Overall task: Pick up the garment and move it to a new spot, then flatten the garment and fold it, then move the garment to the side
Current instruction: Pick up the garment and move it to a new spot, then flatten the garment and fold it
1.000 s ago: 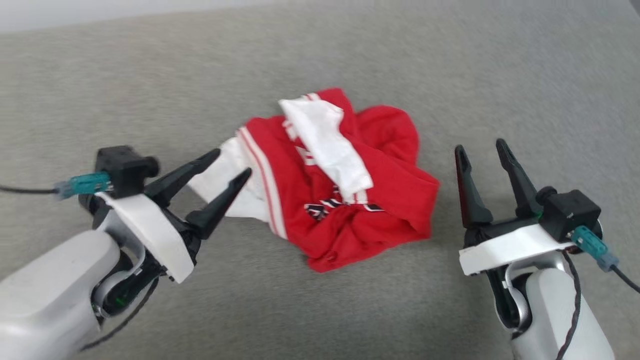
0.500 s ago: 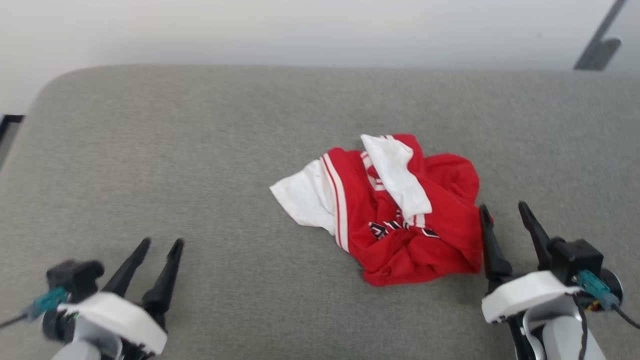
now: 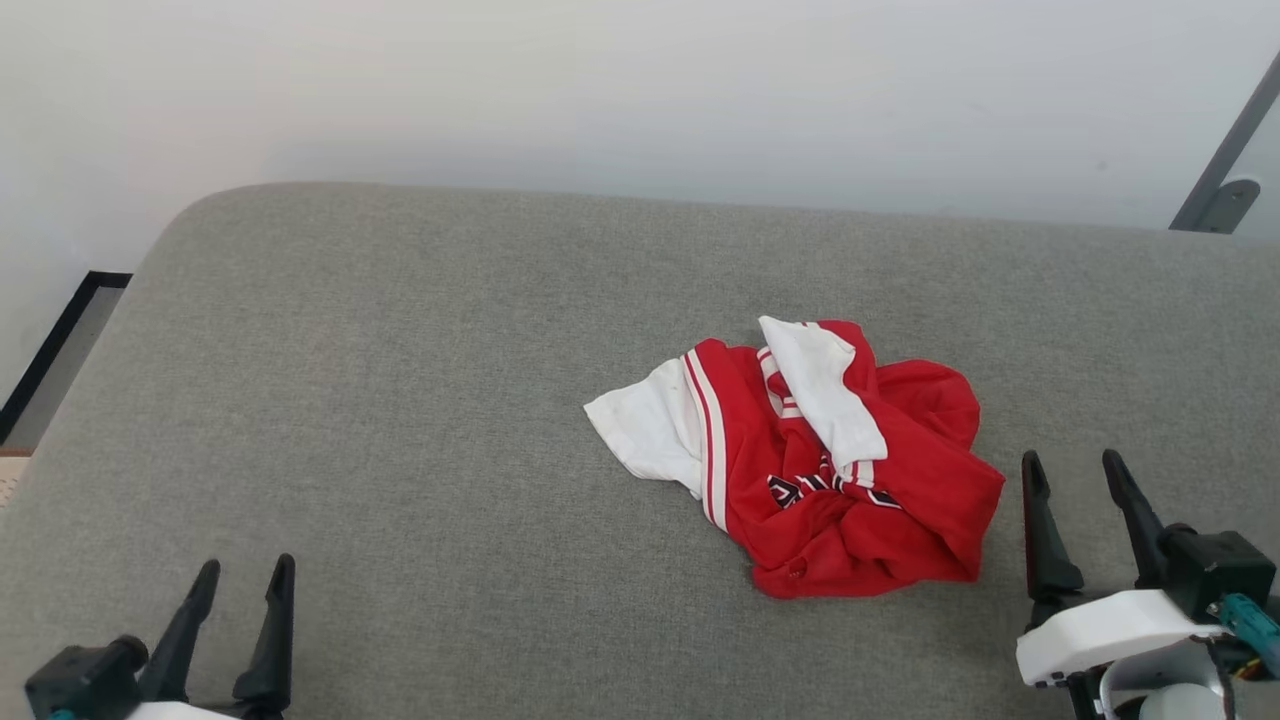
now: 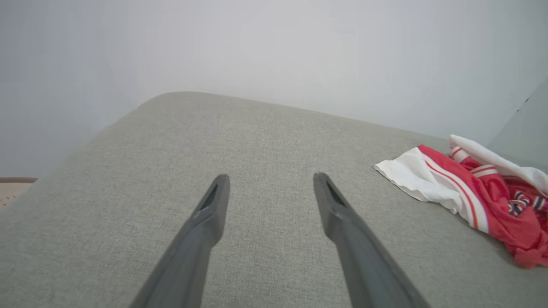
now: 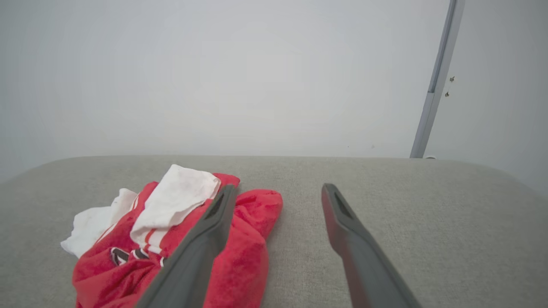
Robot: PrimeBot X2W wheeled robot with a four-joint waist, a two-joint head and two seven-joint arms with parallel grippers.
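In the head view, the crumpled red-and-white garment (image 3: 800, 470) lay right of centre on a grey woven cushion (image 3: 400, 400). The left gripper (image 3: 245, 565) and right gripper (image 3: 1071, 458) were spread wide and empty. In the left wrist view, soft folds lay far right. In the right wrist view, one dark finger (image 5: 201, 244) crossed before the red cloth.

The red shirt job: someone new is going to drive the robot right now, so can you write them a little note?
Left hand: open, empty, well left of the shirt.
Right hand: open, empty, close beside the shirt's right edge, not gripping it.
Red shirt: crumpled in a heap on the grey cushion, right of the middle, one white sleeve sticking out to the left.
Done: nothing clear; whether it has been moved to a new spot cannot be told.
Left: flatten it, fold it, then move it to the side.
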